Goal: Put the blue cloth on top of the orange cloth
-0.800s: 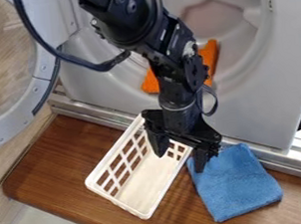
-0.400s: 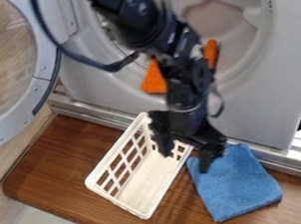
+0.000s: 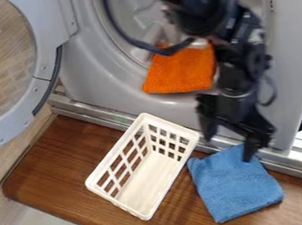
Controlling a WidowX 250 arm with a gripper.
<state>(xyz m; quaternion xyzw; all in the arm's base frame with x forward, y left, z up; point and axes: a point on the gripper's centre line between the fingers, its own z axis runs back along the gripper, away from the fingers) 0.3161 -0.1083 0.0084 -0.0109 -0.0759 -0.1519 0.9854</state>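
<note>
Wooden board: seen in the camera view, the brown board [image 3: 64,158] carries the white basket [image 3: 110,164], and wood shows left of the basket out to the board's rounded left edge, and also along the basket's lower right side.
Metal rail: a ledge [image 3: 86,110] runs at a slant just beyond the basket's far end, between the board and the grey machine front [image 3: 87,80].
Round door: it stands swung out [image 3: 44,59], up and left of the basket, its curved rim apart from it.
Orange cloth: the task's lower piece [image 3: 180,74] lies over the bottom lip of the machine's opening, beyond the basket's far end and apart from it.
Blue cloth: the piece to be placed [image 3: 235,189] lies on the board to the right of the basket, one corner just beside the basket's right rim; whether they touch, I cannot tell. Its far edge reaches the rail.
Gripper: it hangs [image 3: 230,148] to the right of the basket's far end, tilted downward, fingers spread wide with a gap between the tips. One tip is near the basket's far right corner, the other at the blue cloth's far edge; contact there cannot be told.
</note>
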